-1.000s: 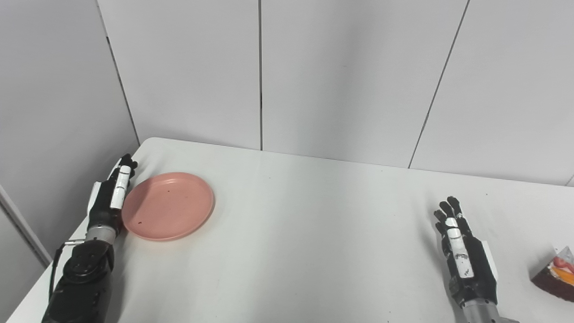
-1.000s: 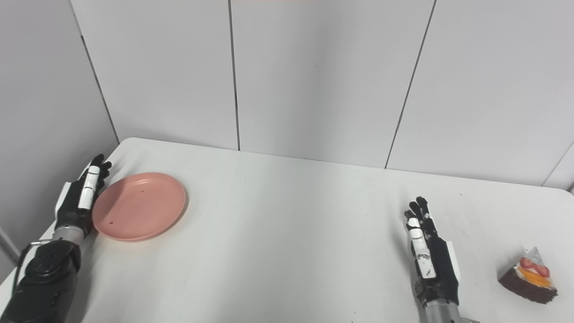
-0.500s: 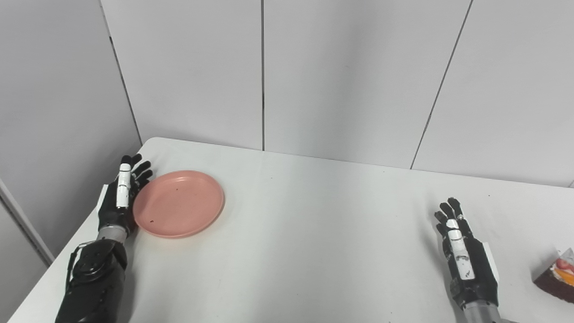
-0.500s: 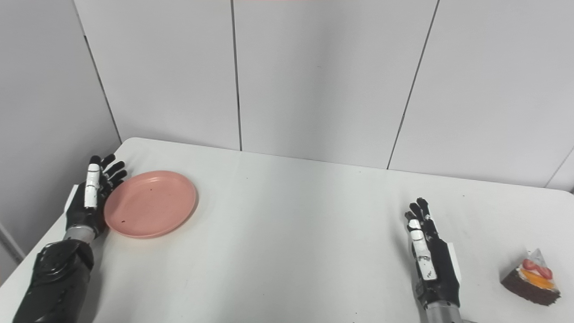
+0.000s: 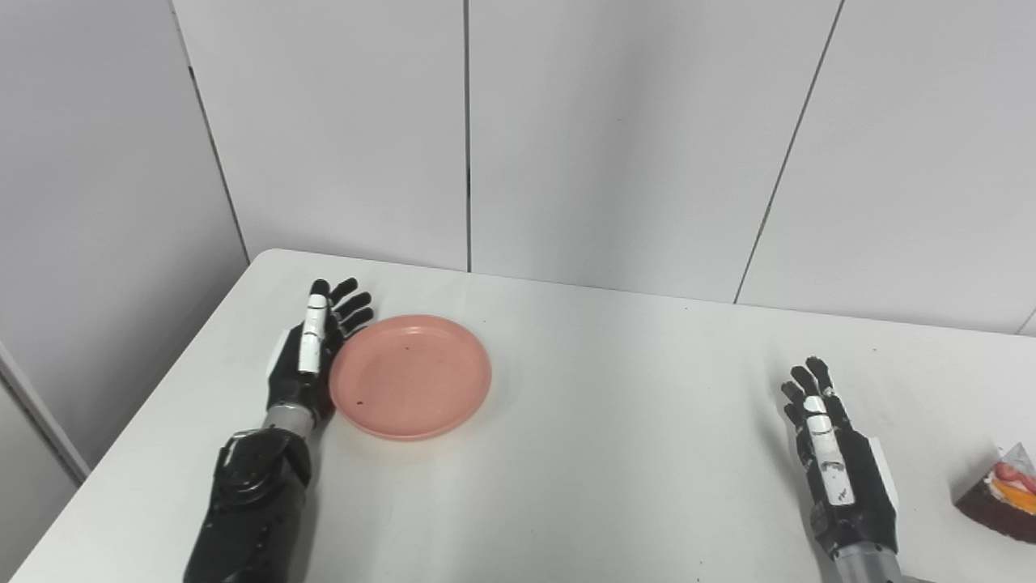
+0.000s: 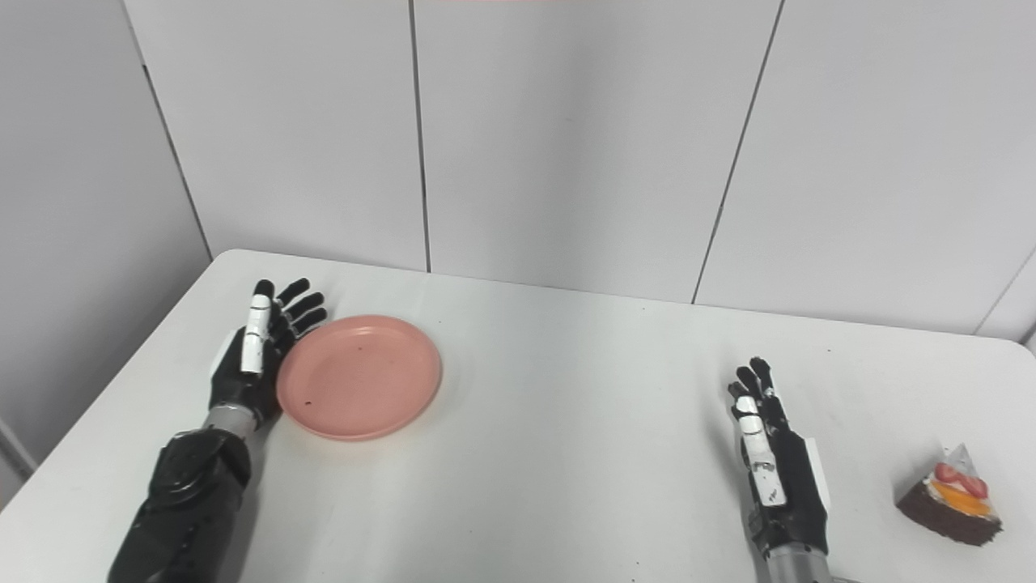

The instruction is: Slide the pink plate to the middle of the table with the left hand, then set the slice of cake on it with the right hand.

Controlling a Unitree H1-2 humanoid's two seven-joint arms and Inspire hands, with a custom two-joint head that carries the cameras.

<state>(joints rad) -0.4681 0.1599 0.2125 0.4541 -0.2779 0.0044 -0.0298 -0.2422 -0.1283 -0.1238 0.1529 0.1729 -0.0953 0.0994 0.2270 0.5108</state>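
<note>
A round pink plate (image 5: 410, 376) lies flat on the white table, left of its middle. My left hand (image 5: 310, 360) stands on edge against the plate's left rim, open, fingers stretched toward the back wall. My right hand (image 6: 775, 474) rests near the front right of the table, open with fingers apart and holding nothing. A wedge of chocolate cake (image 6: 951, 497) topped with strawberry and orange sits on the table to the right of that hand, a clear gap between them. In the left eye view the cake (image 5: 1004, 494) is cut by the right border.
The white table (image 5: 615, 405) has rounded corners and stands against grey wall panels at the back and left. Its left edge runs well to the left of my left forearm (image 5: 247, 510). Bare tabletop spans the stretch between the plate and my right hand.
My left hand has pushed the pink plate to the right, away from the table's left edge. The right hand and the cake have stayed where they were.
</note>
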